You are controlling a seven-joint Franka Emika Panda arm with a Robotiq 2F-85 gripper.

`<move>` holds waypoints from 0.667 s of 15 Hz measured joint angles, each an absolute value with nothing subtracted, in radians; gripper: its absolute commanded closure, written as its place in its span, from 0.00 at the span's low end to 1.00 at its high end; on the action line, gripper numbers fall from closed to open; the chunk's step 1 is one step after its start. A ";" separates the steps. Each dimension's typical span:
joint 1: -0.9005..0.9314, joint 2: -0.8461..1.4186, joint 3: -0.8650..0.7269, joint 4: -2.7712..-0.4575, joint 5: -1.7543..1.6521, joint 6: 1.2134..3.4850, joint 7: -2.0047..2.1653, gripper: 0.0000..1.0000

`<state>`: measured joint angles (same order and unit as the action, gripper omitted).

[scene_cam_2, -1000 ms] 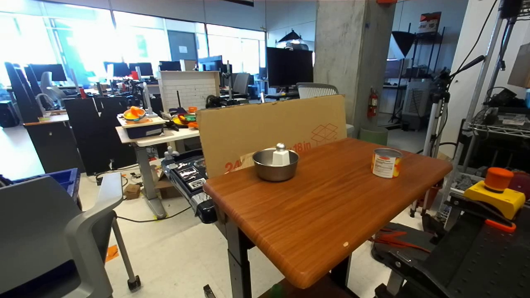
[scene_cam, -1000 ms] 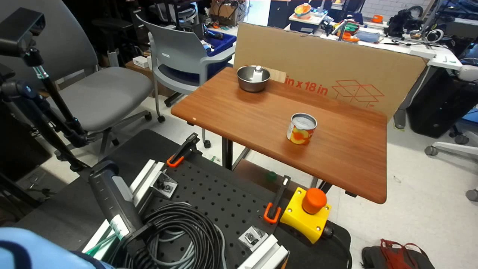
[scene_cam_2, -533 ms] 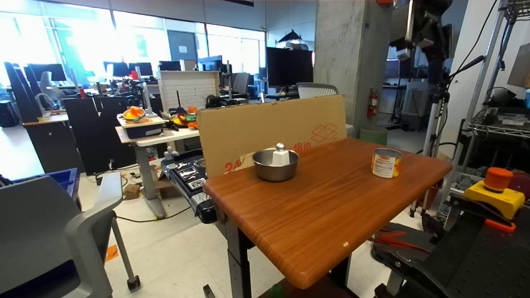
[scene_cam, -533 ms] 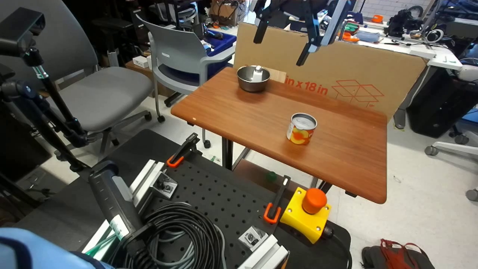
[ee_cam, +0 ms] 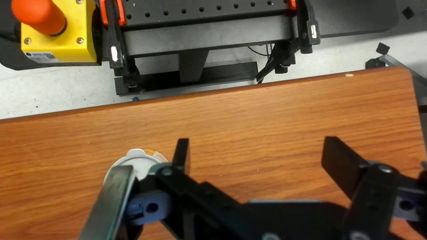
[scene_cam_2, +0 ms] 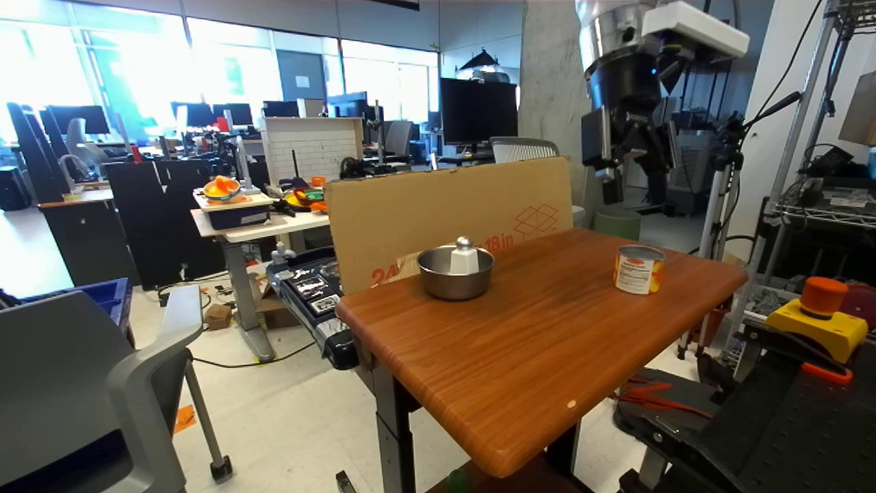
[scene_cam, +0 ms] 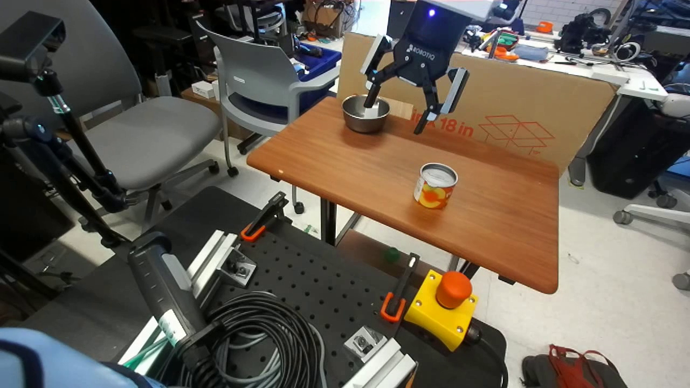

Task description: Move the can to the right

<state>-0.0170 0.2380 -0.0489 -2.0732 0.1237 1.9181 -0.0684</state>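
The can [scene_cam: 435,186], with an orange label and a silvery rim, stands upright on the wooden table [scene_cam: 334,161]. It also shows in an exterior view [scene_cam_2: 638,270]. In the wrist view the can's lid [ee_cam: 140,163] is partly hidden behind the left-hand finger. My gripper [scene_cam: 395,115] is open and empty, its fingers wide apart, pointing down above the table. It also shows in an exterior view [scene_cam_2: 635,192] and in the wrist view [ee_cam: 256,146]. The can lies outside the gap between the fingers, apart from the gripper.
A silver metal bowl [scene_cam: 365,123] holds a white object with a rounded top [scene_cam_2: 464,259] at one table corner. A cardboard sheet [scene_cam: 485,91] stands along one long edge. A yellow emergency-stop box [scene_cam: 442,310] and black clamps sit on the perforated base opposite.
My gripper came into view from above and has moved lower over the table, fingers open. The can and the bowl have not moved.
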 measured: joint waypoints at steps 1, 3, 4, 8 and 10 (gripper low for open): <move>-0.017 0.271 -0.043 -2.051 0.124 1.917 -0.068 0.00; -0.017 0.329 -0.030 -2.011 0.124 1.913 -0.068 0.00; -0.017 0.355 -0.025 -1.993 0.124 1.912 -0.067 0.00; -0.017 0.443 -0.010 -1.922 0.124 1.863 -0.068 0.00; -0.017 0.484 -0.007 -1.885 0.124 1.823 -0.068 0.00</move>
